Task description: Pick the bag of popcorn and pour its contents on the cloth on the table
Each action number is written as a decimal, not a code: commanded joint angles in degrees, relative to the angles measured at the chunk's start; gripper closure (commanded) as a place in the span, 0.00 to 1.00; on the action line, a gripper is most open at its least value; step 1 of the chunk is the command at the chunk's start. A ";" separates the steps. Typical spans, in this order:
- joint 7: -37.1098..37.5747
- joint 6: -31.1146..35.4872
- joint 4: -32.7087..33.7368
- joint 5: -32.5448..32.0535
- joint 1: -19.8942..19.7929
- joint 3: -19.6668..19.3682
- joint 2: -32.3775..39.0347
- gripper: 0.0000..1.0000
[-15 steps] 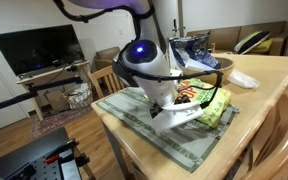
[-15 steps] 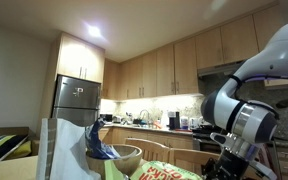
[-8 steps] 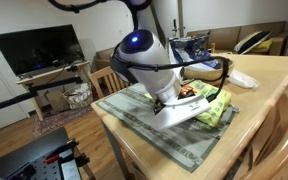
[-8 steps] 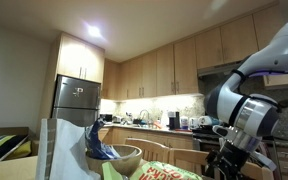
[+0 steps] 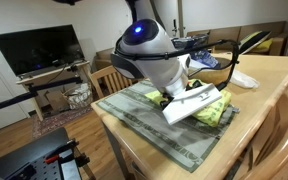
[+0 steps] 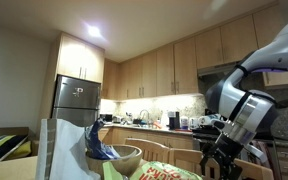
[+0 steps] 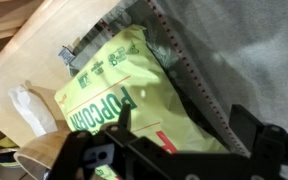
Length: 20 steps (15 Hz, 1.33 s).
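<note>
surface (image 7: 24, 55) – blond wood, bare beside cloth (image 7: 239, 45) | bag of popcorn (image 7: 109, 95) – lime-green, lying flat on cloth near its edge, lettering up | fingers (image 7: 259, 135) – spread apart, empty, above bag on cloth

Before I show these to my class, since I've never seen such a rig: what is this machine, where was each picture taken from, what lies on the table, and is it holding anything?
It is a single robot arm that ends in a two-fingered gripper. Two pictures come from cameras standing outside the robot, in different places. The third comes from a camera on the wrist, looking down past the fingers. On the wooden table lies a grey-green cloth, and on it a lime-green bag of popcorn. A wooden bowl stands nearby. The gripper hovers open over the bag and holds nothing.
</note>
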 commanded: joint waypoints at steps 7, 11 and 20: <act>2.76 0.20 -0.07 -11.77 -2.36 1.92 6.20 0.00; 3.07 0.23 0.27 -16.46 -2.46 1.76 8.98 0.00; 3.33 0.24 1.26 -25.09 -3.14 1.45 13.45 0.00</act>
